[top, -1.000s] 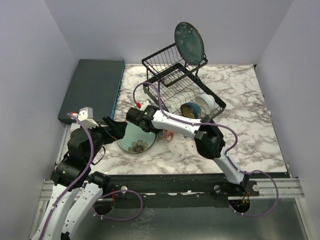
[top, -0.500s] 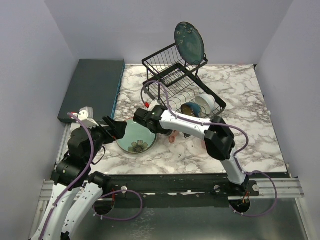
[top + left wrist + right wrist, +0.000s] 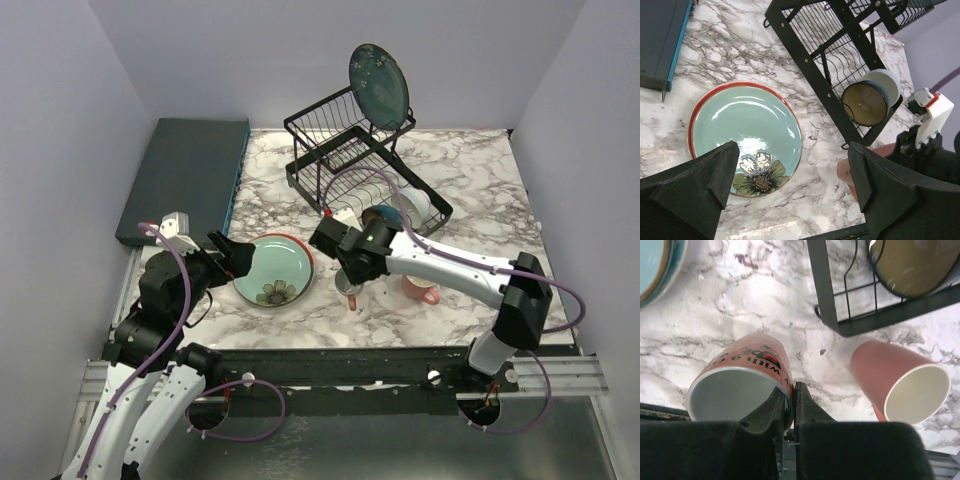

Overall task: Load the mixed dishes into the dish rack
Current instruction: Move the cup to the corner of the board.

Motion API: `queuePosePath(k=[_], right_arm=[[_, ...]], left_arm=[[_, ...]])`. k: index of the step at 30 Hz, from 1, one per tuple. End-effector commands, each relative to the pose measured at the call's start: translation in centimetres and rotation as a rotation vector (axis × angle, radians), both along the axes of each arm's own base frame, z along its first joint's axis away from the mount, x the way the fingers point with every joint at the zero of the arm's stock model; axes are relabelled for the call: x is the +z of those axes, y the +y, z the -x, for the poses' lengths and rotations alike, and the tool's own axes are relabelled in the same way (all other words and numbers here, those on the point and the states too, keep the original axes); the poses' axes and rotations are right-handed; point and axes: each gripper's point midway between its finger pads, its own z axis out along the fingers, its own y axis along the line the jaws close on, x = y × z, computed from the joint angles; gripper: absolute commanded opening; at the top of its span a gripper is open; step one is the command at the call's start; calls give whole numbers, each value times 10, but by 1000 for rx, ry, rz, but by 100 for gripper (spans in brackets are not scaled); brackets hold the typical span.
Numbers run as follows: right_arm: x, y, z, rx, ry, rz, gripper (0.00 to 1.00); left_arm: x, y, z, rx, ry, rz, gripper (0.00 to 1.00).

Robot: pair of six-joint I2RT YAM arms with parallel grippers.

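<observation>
teal slab (image 3: 185, 175): flat on the marble table (image 3: 500, 240), well to the left of the dish rack (image 3: 335, 160).
left gripper (image 3: 236, 255): near-left of the dish rack, fingers spread wide and holding nothing; the left wrist view looks down between them onto the plate.
red-and-teal plate (image 3: 272, 268): flat on the table, in front of the rack's left corner, flower painted at its near edge; it lies apart from the rack (image 3: 810, 75).
right gripper (image 3: 350, 283): in front of the dish rack, clenched on the held mug (image 3: 349, 290).
held mug (image 3: 747, 365): pink with lettering, its rim pinched with one finger inside the mouth and one outside.
dark teal plate (image 3: 378, 85): on edge at the back of the rack's top basket.
dark bowl (image 3: 380, 220): on edge in the rack's lower tier, olive inside showing.
white bowl (image 3: 415, 207): just right of the dark bowl, same tier.
second mug (image 3: 420, 290): upright on the table, in front of the rack's right corner (image 3: 822, 285).
</observation>
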Motion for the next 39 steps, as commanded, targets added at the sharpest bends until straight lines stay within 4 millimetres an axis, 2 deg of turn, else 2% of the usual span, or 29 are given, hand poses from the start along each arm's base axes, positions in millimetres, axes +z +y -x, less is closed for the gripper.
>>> queuePosePath(k=[1,8,15,19,22,31,35,39], right_arm=[[1,-9,23,-40,53,-91,0],[-16,-39,49,-117,116,-77,0],[-18,-60,63,-202,141,-98,0],[-19,-67,65,-247,138,-146,0],[-27,-74,65,-285,144,-168,0],[-35,-99,51,-385,106,-205,0],[-43,-102,51,-397,114,-217,1],[-50,-103,53,-397,128,-218,7]], left_arm=[[-2,1,-2,14,5,-1,99],[-2,0,-2,7,8,-2,99],[-2,0,-2,5,9,-3,99],[-2,0,-2,5,9,-3,99],[-2,0,-2,5,8,-2,99],[-5,-1,-4,3,19,-7,99],[-6,-1,-4,5,25,-9,99],[-8,-1,-5,6,32,-11,99]])
